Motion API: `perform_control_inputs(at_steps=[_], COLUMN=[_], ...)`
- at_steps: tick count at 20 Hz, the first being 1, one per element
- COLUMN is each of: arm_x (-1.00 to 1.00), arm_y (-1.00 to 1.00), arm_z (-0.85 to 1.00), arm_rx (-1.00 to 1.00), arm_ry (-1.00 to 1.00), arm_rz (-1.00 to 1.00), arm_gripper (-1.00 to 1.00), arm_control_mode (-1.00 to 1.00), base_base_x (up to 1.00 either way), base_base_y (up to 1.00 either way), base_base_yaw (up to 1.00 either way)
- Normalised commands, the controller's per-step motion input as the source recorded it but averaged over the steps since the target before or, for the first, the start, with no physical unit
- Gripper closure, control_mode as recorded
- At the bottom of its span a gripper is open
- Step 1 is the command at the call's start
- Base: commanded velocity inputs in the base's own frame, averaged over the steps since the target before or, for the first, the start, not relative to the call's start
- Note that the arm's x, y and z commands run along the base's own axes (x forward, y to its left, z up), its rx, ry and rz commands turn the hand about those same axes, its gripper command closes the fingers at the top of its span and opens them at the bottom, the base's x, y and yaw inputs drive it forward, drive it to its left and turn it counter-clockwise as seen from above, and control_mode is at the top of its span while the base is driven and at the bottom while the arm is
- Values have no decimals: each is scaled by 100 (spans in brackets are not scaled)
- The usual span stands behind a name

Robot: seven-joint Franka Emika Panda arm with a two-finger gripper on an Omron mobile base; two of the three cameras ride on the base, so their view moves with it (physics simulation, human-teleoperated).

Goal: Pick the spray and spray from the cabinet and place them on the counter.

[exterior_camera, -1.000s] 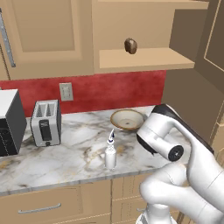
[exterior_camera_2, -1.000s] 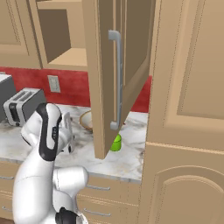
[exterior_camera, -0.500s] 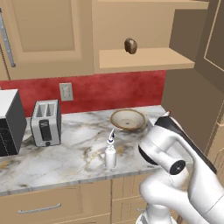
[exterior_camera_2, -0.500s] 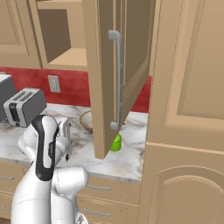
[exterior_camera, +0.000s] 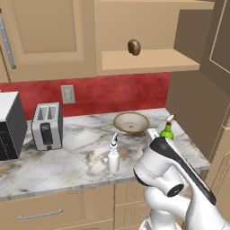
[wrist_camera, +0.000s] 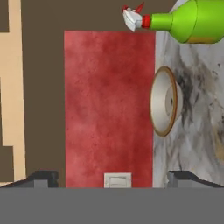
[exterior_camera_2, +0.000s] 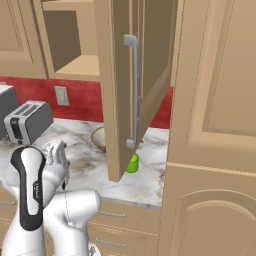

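White arm folded low (pincer (wrist_camera: 112,177) agape)

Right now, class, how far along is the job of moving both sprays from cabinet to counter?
Done: the white spray and green spray both stand on the counter. In hand: nothing; the pincer is open. Left: nothing obvious; a brown lump sits on the cabinet shelf.

Marble counter (exterior_camera: 81,157) carries toaster (exterior_camera: 46,126), bowl (exterior_camera: 130,122), white spray (exterior_camera: 113,157), green spray (exterior_camera: 167,130); cabinet shelf (exterior_camera: 148,60) holds brown lump (exterior_camera: 134,46).
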Motion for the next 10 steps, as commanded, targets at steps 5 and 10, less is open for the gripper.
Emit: perform_control_inputs(at_steps=[5,10], arm_x=[-86,-86], arm_y=[-24,-19], arm_z=[4,19], arm_rx=[4,4], arm_ry=[-14,-15], arm_rz=[-3,-4], arm_gripper=[-100,-100], arm_control_mode=[-100,-100], base_base_x=[0,0], base_base_y=[0,0], base_base_yaw=[0,0])
